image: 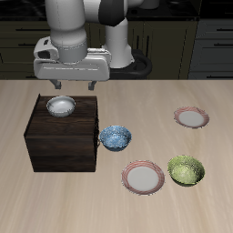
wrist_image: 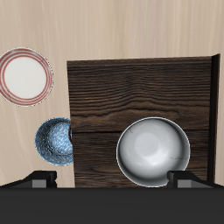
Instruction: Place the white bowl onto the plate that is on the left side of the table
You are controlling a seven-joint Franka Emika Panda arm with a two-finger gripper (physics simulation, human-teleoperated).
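Note:
The white bowl (image: 61, 106) sits upright on top of a dark brown wooden box (image: 62, 138) near the back of the table (image: 182, 91). My gripper (image: 71, 88) hovers just above the bowl, open and empty, with one finger over its rim and the other off to one side. In the wrist view the bowl (wrist_image: 154, 151) lies on the box top (wrist_image: 140, 92), close to my gripper (wrist_image: 114, 179), whose fingertips (wrist_image: 42, 179) stand wide apart. The small pale pink plate (image: 191, 117) lies flat and empty on the table's left side, well away from the box.
A blue speckled bowl (image: 115, 137) stands beside the box and also shows in the wrist view (wrist_image: 54, 141). A larger red-rimmed plate (image: 143, 177) lies near the front edge, and the wrist view shows it too (wrist_image: 24, 75). A green speckled bowl (image: 187, 169) stands beside it.

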